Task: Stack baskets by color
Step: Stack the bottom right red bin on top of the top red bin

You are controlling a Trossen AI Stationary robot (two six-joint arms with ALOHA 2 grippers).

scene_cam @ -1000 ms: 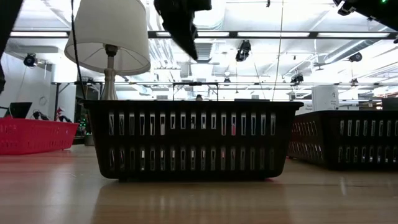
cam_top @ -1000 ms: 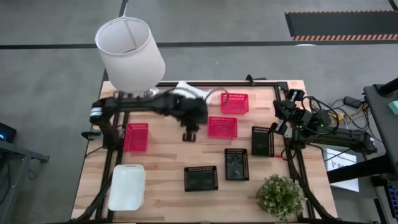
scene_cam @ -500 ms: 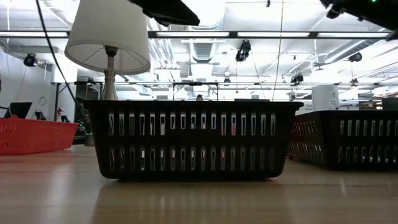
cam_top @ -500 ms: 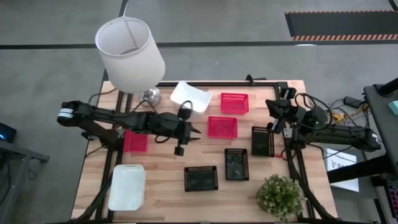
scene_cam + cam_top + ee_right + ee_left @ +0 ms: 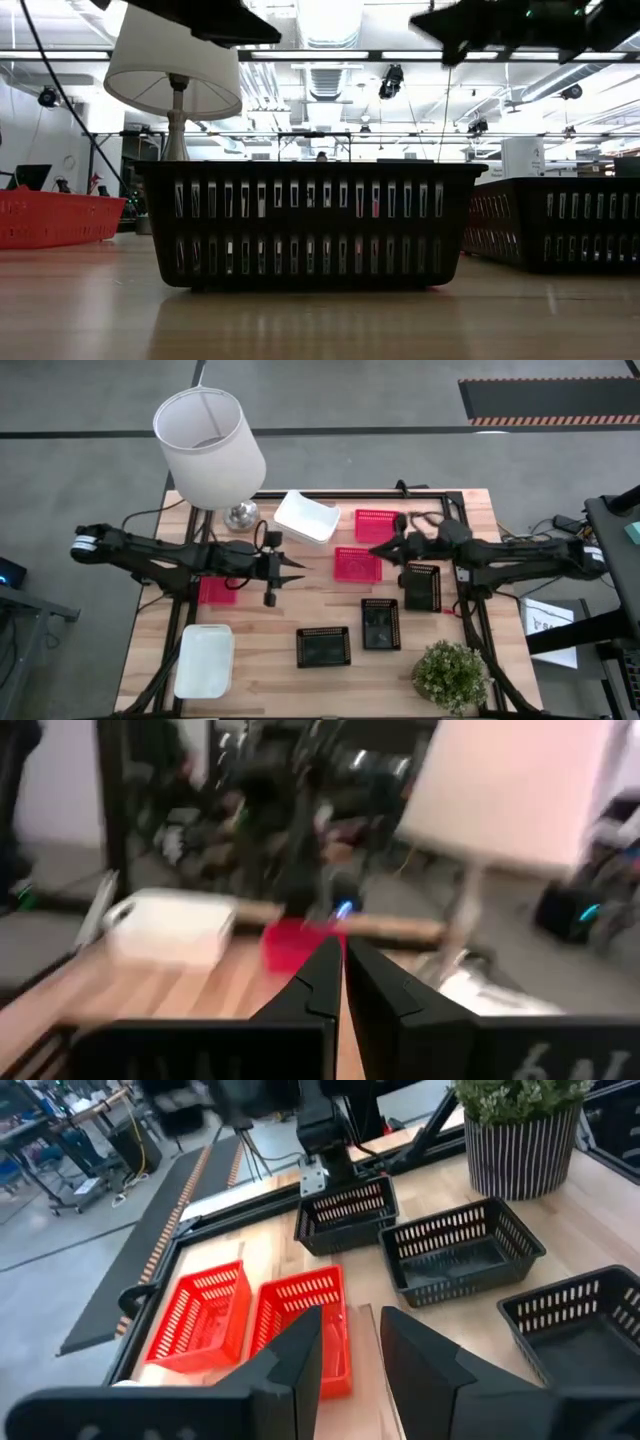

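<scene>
High view, straight down on the desk (image 5: 270, 615). Left hand (image 5: 296, 567) out over the middle of the desk, between the red basket by the left rail (image 5: 217, 589) and the red basket at centre (image 5: 357, 564); fingers (image 5: 300, 1365) part-way open with a clear gap, gripping nothing. Right hand (image 5: 377, 550) reached across above the centre red basket's far edge; fingers (image 5: 315, 982) pressed together, empty.

Basket positions:
- third red basket (image 5: 377, 525) just behind the centre one, toward the far edge, apart from it.
- tilted white basket (image 5: 306, 517) at the far edge, beside the lamp base (image 5: 240, 515), clear of the white lampshade (image 5: 208, 445).
- white basket stack (image 5: 205, 660) at the near-left corner; count of baskets in it not readable.
- black basket near centre front (image 5: 323, 646), single.
- black basket to its right (image 5: 381, 624), single, close beside but not touching.
- black basket by the right rail (image 5: 422, 586), partly under the right arm.
- potted plant (image 5: 451, 675) at the near-right corner.

Reds and blacks all lying apart, none nested.

Left wrist view: two red baskets side by side ahead of the open fingers, three black baskets beyond, striped plant pot behind them.

Low view: front black basket fills the middle; both arms only as dark shapes along the upper edge.
</scene>
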